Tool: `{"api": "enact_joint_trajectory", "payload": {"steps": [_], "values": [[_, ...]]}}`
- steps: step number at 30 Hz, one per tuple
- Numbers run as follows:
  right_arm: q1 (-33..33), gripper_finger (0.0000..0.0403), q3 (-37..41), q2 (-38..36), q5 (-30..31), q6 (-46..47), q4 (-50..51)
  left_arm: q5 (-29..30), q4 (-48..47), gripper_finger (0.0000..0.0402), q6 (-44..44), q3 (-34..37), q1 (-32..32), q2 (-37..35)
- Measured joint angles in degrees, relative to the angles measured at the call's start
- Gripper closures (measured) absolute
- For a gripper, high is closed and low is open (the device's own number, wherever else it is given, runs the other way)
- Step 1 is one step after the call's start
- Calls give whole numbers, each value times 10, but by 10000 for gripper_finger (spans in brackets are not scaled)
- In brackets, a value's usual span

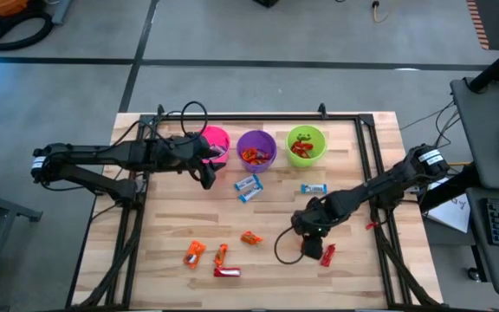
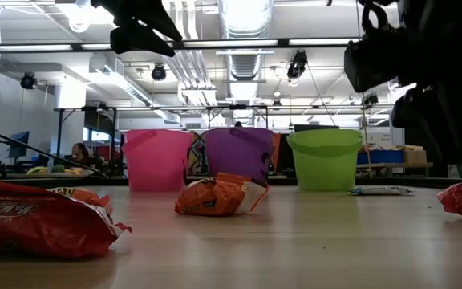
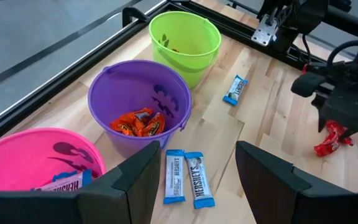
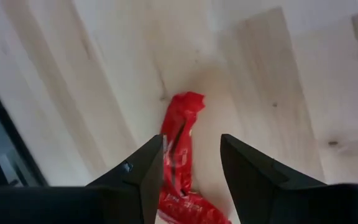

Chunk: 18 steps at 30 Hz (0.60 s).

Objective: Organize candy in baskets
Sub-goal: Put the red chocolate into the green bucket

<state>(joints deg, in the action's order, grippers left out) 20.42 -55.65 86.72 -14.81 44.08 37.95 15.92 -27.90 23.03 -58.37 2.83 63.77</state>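
Note:
Three baskets stand in a row at the table's far side: pink [image 1: 216, 141], purple [image 1: 255, 148] and lime green [image 1: 306, 144]. The pink one holds a blue-and-white candy [image 3: 61, 180], the purple one orange candies [image 3: 138, 122]. My left gripper [image 3: 197, 155] is open and empty, raised to the left of two blue-and-white candies [image 3: 188, 178] lying side by side in front of the purple basket. My right gripper [image 4: 191, 149] is open low over the table's near right part. Its fingers stand on either side of a red candy [image 4: 180, 155] that lies flat on the wood; the candy also shows in the high view [image 1: 327, 253].
Loose candies lie flat on the table: one blue-and-white [image 1: 314, 189] in front of the green basket, orange ones [image 1: 250, 238] [image 1: 194, 253] [image 1: 221, 254] and a red one [image 1: 226, 272] near the front. A black frame rail [image 1: 364, 156] runs along the table's sides.

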Motion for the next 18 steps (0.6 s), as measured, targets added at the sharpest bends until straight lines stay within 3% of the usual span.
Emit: {"api": "enact_joint_trajectory", "payload": {"steps": [18], "values": [[7,275,76,1,5,46,-138,0,0,210,3,0,0,0]]}}
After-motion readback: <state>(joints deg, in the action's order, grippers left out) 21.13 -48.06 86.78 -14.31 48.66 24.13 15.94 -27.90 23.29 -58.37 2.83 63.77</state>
